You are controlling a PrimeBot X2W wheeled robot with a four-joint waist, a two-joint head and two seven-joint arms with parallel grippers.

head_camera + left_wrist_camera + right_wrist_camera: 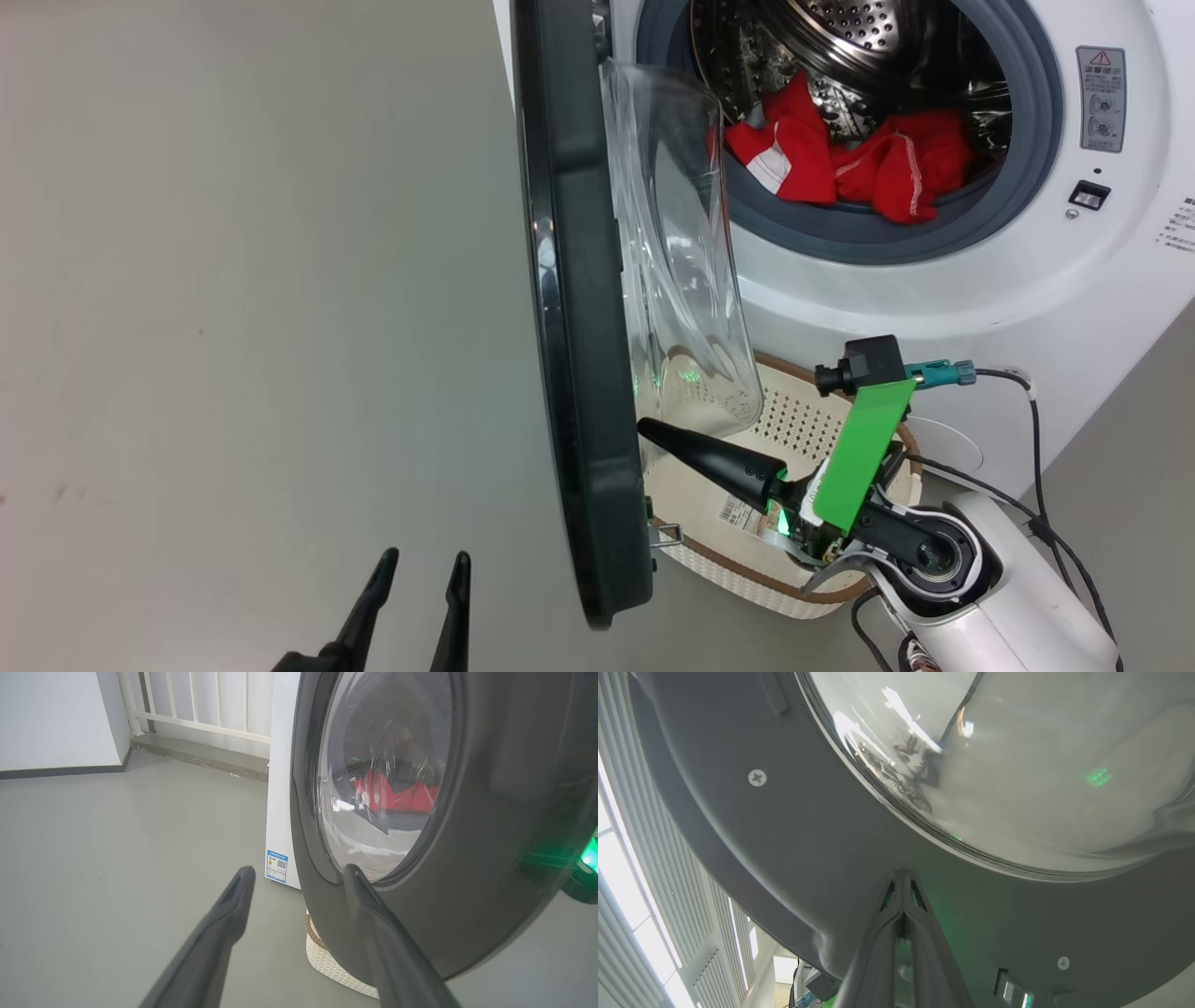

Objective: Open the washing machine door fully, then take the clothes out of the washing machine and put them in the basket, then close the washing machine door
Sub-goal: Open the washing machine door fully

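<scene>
Grey floor (pixel 233 280) is shown beside the washing machine (pixel 934 289), whose door (pixel 579 373) is touched inside by the pinched-together right gripper (pixel 644 427), while the left gripper (pixel 425 565) is held wide, empty.

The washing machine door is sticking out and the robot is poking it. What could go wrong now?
1. The shut right hand seems to push the door's smooth inner rim with its tip alone. It might slip onto the glass bowl.
2. The open left hand sits on the door's other side, so a swinging door may bump it.
3. The right arm hangs over the basket and could knock it.
</scene>
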